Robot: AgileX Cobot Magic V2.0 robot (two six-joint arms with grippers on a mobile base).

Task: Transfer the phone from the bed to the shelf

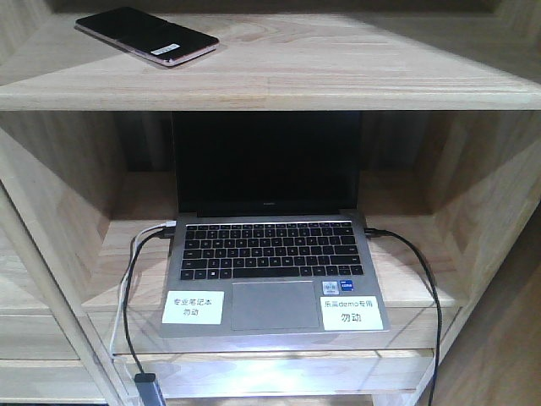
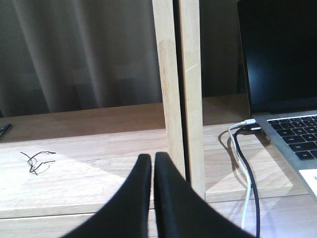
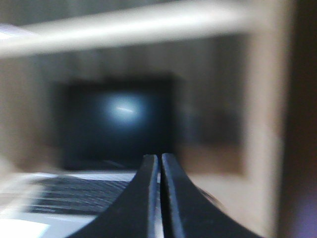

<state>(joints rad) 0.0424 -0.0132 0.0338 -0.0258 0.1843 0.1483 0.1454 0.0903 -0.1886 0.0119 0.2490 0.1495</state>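
The phone [image 1: 145,36] lies flat on my shelf's [image 1: 338,76] top board, above the laptop [image 1: 275,262]; my left gripper [image 2: 152,163] and right gripper [image 3: 160,163] are both clenched, holding nothing

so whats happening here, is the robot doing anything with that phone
Nothing is being handled right now. The phone already lies flat on the upper board of the shelf, above the tier holding the open laptop with its cables plugged in. The left gripper and right gripper are both shut and empty, pointing at the shelf near the laptop tier. The placing looks done.
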